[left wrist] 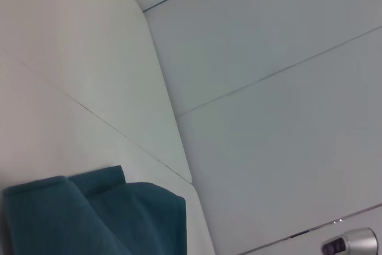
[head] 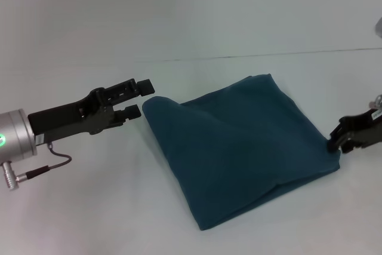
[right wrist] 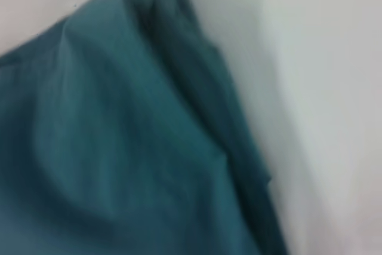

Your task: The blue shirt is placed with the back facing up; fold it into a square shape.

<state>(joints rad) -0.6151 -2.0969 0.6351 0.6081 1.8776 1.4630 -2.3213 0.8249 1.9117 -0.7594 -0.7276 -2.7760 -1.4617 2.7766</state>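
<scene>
The blue shirt [head: 239, 147] lies folded into a rough square on the white table [head: 89, 219]. The left gripper [head: 138, 98] hovers spread just beside its corner; the right gripper [head: 335, 140] touches the opposite corner, whether pinching I cannot tell.

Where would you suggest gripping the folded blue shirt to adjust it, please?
Probably the blue shirt corner nearest the left gripper, approached from the robot's left: that corner points at the open fingers and bulges slightly off the table. The right gripper sits at the opposite corner.
</scene>
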